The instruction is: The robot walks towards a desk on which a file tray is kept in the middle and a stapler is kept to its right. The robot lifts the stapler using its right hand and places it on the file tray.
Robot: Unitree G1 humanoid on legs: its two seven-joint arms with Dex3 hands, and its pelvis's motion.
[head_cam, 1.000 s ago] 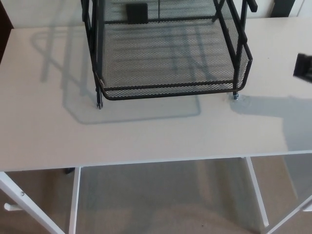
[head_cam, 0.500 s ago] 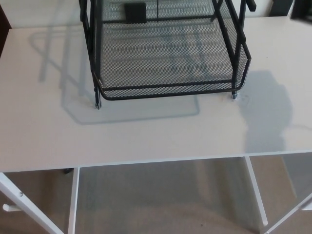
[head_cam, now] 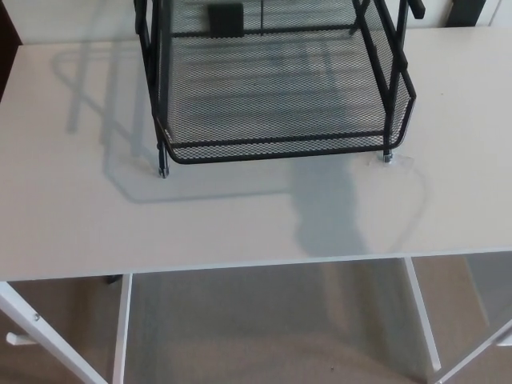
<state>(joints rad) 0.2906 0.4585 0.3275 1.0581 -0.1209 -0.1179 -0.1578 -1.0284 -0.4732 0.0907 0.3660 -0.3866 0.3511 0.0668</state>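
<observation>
A black wire-mesh file tray stands in the middle of the white desk, with its front rim facing me and its upper tiers cut off by the top edge. A small black block shows at the back of the tray; I cannot tell what it is. No stapler shows anywhere in the head view. Neither of my hands is in the picture. A grey shadow lies on the desk just in front of the tray's right front foot.
The desk's front edge runs across the lower part of the picture, with white legs and beige floor beneath. A dark object sits past the desk's far right corner.
A black shape at the right edge one second ago has left the picture. The shadow on the desk has slid from the right side leftward to in front of the tray.
</observation>
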